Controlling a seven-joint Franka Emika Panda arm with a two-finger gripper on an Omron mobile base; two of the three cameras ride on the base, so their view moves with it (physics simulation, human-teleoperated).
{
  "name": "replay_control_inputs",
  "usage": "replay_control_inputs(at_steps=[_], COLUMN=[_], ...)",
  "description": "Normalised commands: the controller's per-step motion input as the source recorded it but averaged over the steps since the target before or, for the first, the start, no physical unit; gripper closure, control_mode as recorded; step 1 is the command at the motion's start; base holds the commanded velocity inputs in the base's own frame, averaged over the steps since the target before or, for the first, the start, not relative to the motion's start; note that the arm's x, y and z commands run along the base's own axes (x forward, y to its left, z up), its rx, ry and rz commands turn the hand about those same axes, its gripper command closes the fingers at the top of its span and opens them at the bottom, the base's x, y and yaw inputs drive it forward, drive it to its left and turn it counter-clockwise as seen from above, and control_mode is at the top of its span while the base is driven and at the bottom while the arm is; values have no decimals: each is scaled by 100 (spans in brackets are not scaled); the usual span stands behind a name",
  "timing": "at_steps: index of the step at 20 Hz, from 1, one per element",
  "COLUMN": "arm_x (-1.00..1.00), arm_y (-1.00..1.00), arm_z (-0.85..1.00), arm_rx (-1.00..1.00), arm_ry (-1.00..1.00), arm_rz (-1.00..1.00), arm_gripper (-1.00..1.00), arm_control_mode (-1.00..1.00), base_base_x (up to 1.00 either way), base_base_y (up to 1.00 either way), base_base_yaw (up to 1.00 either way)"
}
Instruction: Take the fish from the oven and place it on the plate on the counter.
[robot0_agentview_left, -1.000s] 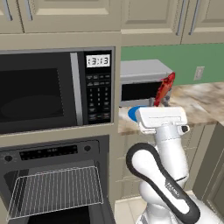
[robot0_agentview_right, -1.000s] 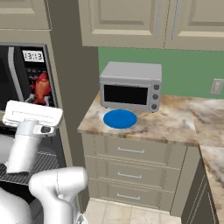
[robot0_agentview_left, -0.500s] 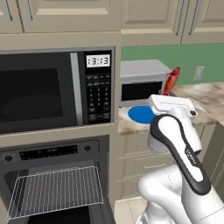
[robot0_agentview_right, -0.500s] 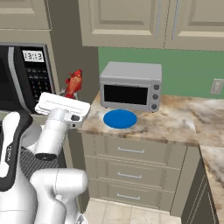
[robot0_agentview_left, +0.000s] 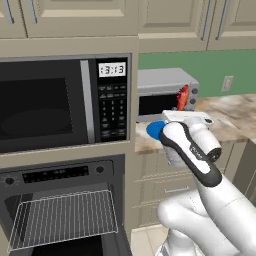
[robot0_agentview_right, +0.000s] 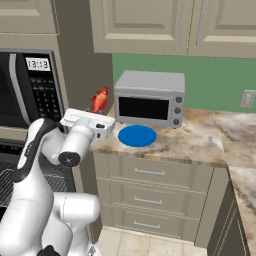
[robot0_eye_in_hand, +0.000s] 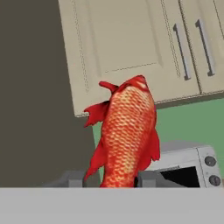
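Note:
My gripper (robot0_eye_in_hand: 111, 178) is shut on the red-orange fish (robot0_eye_in_hand: 126, 133), which stands upright between the fingers. The fish (robot0_agentview_right: 100, 100) hangs in the air at the left end of the counter (robot0_agentview_right: 200, 137), left of the blue plate (robot0_agentview_right: 137, 135) and above its level. From the left base the fish (robot0_agentview_left: 183, 97) pokes up behind my white hand, with the plate (robot0_agentview_left: 155, 130) partly hidden by the arm. The oven (robot0_agentview_left: 60, 200) is open below the microwave, its wire rack (robot0_agentview_left: 62, 218) bare.
A silver toaster oven (robot0_agentview_right: 149, 97) stands just behind the plate. The black microwave (robot0_agentview_left: 65, 102) sits above the oven. Cream wall cabinets (robot0_agentview_right: 150, 25) hang over the counter, cream drawers (robot0_agentview_right: 150, 172) lie beneath. A wall outlet (robot0_agentview_right: 247, 98) is at the far right.
The arm has swung right with the fish, carrying it from in front of the microwave towards the counter and the plate. The plate and toaster oven have stayed put.

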Motion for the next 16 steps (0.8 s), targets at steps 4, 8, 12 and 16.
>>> replay_control_inputs(at_steps=[4, 8, 12, 16], arm_x=[43, 27, 6, 0], arm_y=[-44, -76, -73, -36], arm_z=[-2, 0, 0, 4], arm_rx=[-2, 0, 0, 0], arm_ry=[28, 29, 27, 21], arm_rz=[0, 0, 3, 3], arm_gripper=[100, 100, 100, 100], arm_control_mode=[-100, -100, -100, -100], base_base_x=[0, 0, 0, 0], base_base_y=[0, 0, 0, 0], base_base_yaw=[0, 0, 0, 0])
